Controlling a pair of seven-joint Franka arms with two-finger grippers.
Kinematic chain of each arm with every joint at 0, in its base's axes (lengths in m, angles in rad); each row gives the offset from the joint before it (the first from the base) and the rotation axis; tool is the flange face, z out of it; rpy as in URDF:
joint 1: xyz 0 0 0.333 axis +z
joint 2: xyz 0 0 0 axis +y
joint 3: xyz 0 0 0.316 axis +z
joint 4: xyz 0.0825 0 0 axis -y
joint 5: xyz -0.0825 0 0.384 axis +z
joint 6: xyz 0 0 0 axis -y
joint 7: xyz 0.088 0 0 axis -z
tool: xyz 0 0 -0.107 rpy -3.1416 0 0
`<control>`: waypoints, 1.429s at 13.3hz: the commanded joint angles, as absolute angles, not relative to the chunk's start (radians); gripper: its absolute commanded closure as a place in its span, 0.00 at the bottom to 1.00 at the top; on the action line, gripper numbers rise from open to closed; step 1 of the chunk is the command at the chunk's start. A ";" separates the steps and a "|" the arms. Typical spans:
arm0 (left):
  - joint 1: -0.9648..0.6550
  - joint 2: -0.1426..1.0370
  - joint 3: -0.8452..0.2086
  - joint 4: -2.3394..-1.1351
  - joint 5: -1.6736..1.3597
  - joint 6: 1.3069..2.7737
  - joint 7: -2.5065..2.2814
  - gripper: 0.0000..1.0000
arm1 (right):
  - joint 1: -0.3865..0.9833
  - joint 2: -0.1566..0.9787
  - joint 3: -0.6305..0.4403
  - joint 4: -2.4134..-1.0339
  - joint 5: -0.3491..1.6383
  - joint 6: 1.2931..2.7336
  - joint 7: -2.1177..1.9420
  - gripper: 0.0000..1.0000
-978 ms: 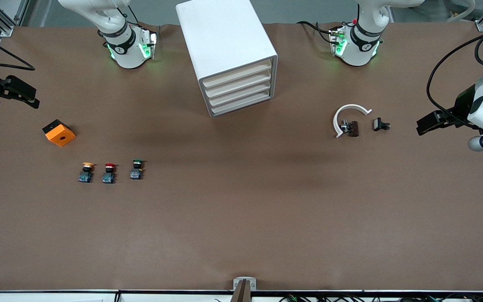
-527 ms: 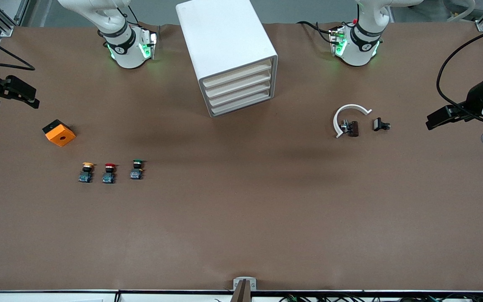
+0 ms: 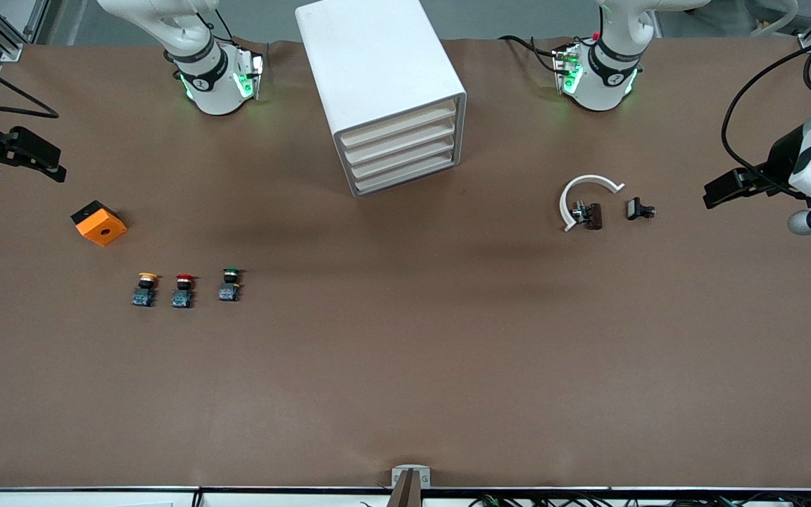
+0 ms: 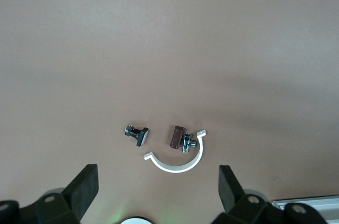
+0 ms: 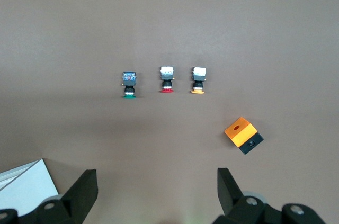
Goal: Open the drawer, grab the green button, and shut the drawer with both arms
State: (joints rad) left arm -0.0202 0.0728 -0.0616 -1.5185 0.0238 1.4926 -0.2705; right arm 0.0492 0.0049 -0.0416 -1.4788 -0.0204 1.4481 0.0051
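Note:
The white cabinet [image 3: 384, 84] stands at the middle of the table near the bases, and its four cream-fronted drawers [image 3: 400, 148] are all shut. The green-capped button [image 3: 229, 284] stands on the table toward the right arm's end, nearer the front camera than the cabinet; it also shows in the right wrist view [image 5: 128, 84]. My right gripper [image 3: 50, 162] hangs open and empty at the right arm's end of the table [image 5: 156, 177]. My left gripper [image 3: 719, 191] hangs open and empty at the left arm's end [image 4: 157, 176].
A red-capped button [image 3: 183, 289] and a yellow-capped button [image 3: 145, 289] stand beside the green one. An orange box [image 3: 99, 223] lies near the right gripper. A white curved clamp [image 3: 585, 197], a brown part [image 3: 592, 215] and a black part [image 3: 639, 209] lie near the left gripper.
The left gripper swung out toward the table's end, then came back and now sits slightly closer to the bases. The right arm has not moved.

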 commanded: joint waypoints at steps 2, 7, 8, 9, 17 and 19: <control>0.017 -0.020 -0.100 -1.644 0.032 1.563 -0.250 0.00 | 0.051 0.015 -0.041 -1.457 -0.023 1.436 -0.005 0.00; 0.052 -0.067 -0.133 -1.700 0.031 1.595 -0.245 0.00 | 0.051 0.015 -0.041 -1.456 -0.023 1.437 -0.005 0.00; 0.061 -0.087 -0.156 -1.729 0.034 1.595 -0.230 0.00 | 0.051 0.015 -0.041 -1.456 -0.023 1.437 -0.005 0.00; 0.069 -0.110 -0.163 -1.749 0.035 1.598 -0.229 0.00 | 0.051 0.015 -0.041 -1.456 -0.023 1.437 -0.005 0.00; 0.074 -0.163 -0.161 -1.746 0.032 1.600 -0.115 0.00 | 0.052 0.015 -0.041 -1.457 -0.023 1.437 -0.005 0.00; 0.074 -0.163 -0.163 -1.741 0.034 1.598 -0.114 0.00 | 0.051 0.015 -0.041 -1.457 -0.023 1.437 -0.005 0.00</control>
